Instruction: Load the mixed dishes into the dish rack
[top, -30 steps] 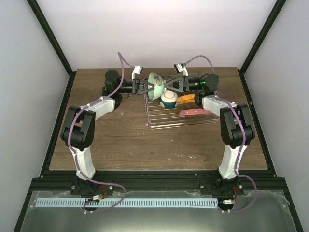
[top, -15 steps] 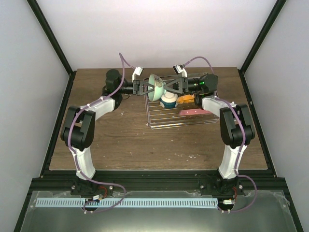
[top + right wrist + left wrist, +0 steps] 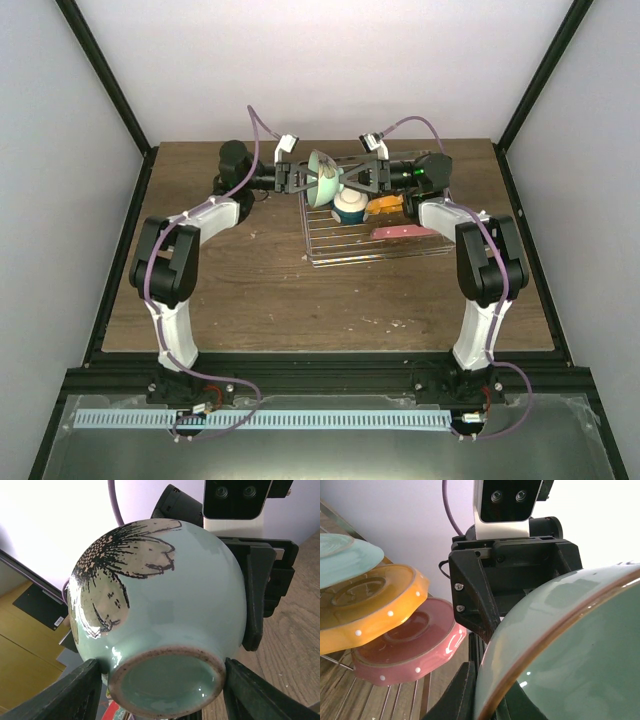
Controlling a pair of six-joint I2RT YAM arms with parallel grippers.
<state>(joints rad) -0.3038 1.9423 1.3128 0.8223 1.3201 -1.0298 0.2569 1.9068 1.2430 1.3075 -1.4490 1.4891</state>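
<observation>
The mint-green bowl [image 3: 323, 177] is on its side in the air over the back left corner of the dish rack [image 3: 380, 252]. My left gripper [image 3: 310, 180] is shut on its rim, one finger [image 3: 461, 690] outside the wall of the bowl [image 3: 560, 645]. My right gripper [image 3: 343, 178] is closing on the bowl's foot [image 3: 165, 680], with a finger [image 3: 80, 692] on each side. In the rack are the cream-white bowl [image 3: 349, 205], the plate with the orange underside [image 3: 386, 205] [image 3: 375, 600] and the pink-red dotted plate [image 3: 405, 232] [image 3: 405, 650]. The dark blue mug is hidden.
The rack stands on the brown table [image 3: 250, 290], right of centre and toward the back. Black frame posts [image 3: 110, 100] and white walls close in the table's sides and back. Each wrist view is filled by the bowl and the other gripper.
The bowl and both grippers have stayed in place. The left grip looks the same; the right gripper has closed a little.
</observation>
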